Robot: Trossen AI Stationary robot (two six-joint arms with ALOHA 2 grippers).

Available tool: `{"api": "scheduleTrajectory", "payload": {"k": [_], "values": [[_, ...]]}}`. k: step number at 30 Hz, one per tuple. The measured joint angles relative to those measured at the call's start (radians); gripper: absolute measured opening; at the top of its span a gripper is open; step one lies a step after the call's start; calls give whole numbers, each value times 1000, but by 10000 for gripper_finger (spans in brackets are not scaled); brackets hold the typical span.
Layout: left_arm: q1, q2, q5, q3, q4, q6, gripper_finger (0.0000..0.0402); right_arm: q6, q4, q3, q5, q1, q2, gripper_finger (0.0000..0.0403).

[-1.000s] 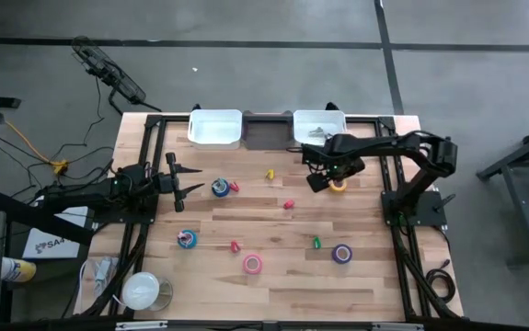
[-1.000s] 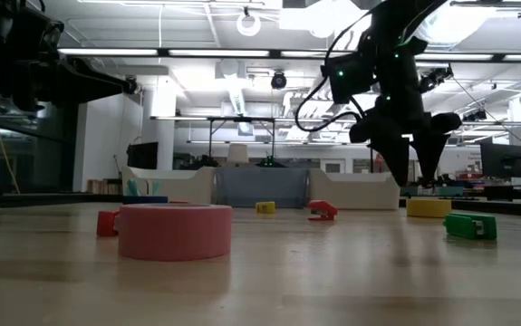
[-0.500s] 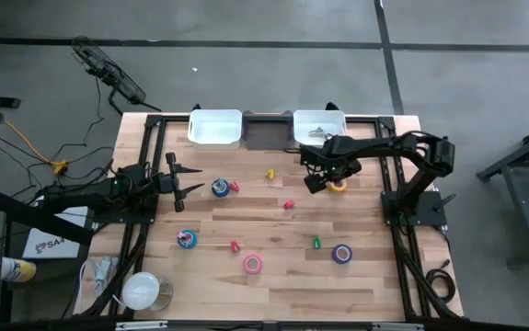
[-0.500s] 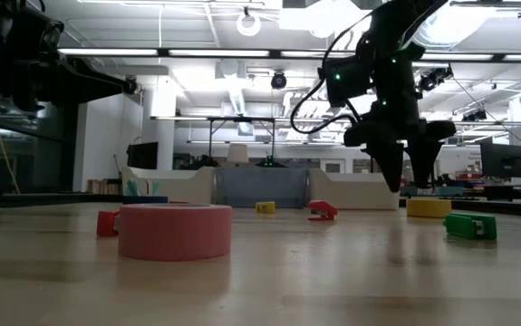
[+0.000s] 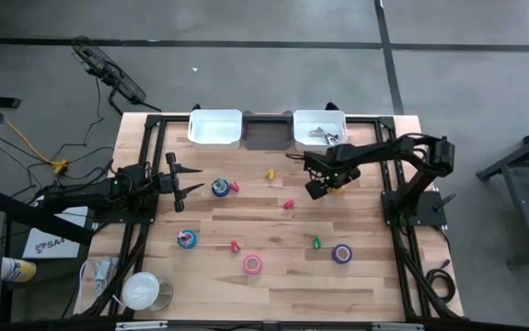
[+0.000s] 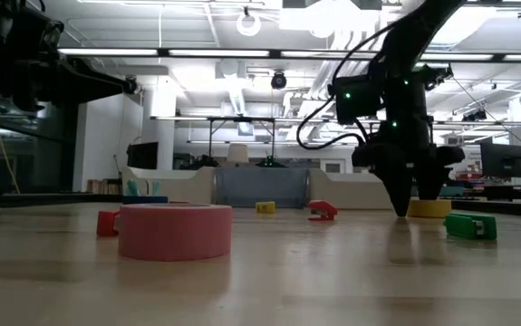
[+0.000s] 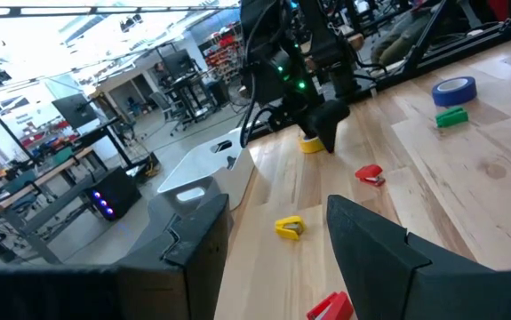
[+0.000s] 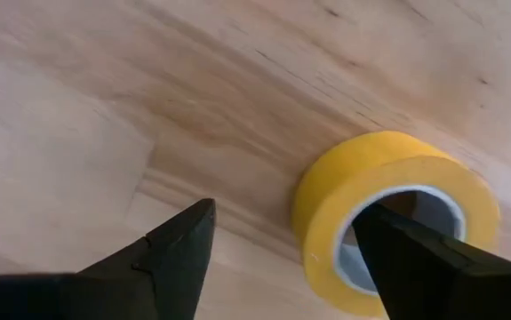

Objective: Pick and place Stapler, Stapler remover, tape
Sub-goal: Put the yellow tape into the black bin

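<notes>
The left gripper point(image 5: 183, 179) waits at the worktop's point(image 5: 273, 285) nine o'clock edge, fingers apart and empty. Towards two o'clock, the right gripper point(image 5: 314, 187) hangs low with fingers apart, just beside the yellow tape roll point(image 8: 388, 218), which lies flat. The roll looks light, stiff and smooth-sided; pinching its wall, one finger through the hole, appears the soundest hold.

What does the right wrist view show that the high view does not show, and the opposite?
Only the right wrist view shows the yellow tape roll close up, with one finger at its hole. Only the high view shows the white bins, the pink roll, and the waiting left gripper. Both show the open right gripper at the yellow roll.
</notes>
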Motion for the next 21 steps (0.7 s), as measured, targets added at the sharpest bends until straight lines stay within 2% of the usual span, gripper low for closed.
{"api": "scheduleTrajectory", "payload": {"k": [3,8,21], "values": [[0,0,0,0,0,0,186,-10,33,-19,-21,-1,-5,242],[0,0,1,0,0,0,186,-11,33,-23,1,0,-6,204],[0,0,2,0,0,0,186,-58,30,50,23,0,1,92]]}}
